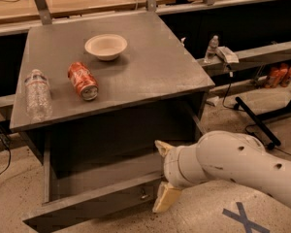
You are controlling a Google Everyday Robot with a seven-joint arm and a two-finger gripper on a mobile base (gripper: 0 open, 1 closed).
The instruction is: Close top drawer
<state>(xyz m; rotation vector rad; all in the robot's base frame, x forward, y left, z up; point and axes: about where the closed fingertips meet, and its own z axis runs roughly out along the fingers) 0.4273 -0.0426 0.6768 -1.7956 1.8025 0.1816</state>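
The robot's gripper (164,174) hangs low at the front of a grey cabinet (155,67), its two pale fingers (166,198) spread wide apart and holding nothing, at the end of a thick white arm (233,164) that reaches in from the right. The top drawer (87,208) stands pulled well out, and its flat front panel runs off to the left of the gripper and slightly below it. The right end of the panel is hidden by the arm, well to the right of the lower finger, and the small metal knob (143,196) sits a little to the left of that fingertip. The upper finger points in over the open drawer's right side, while the lower one lies on the outer side of the panel, so the fingers appear to straddle it between the knob and its right end. Whether either finger touches the wood cannot be told. Up and to the left of the gripper, on the cabinet top, lie a bowl (105,46), a tipped soda can (82,80) and a water bottle (37,95). The step in hand looks like the approach to the push, with the closing itself not yet done. The next move likely calls for pressing the lower finger flat against the panel and driving straight back toward the cabinet, nearer the knob if possible, since a push to the right of it could skew the drawer and jam it.
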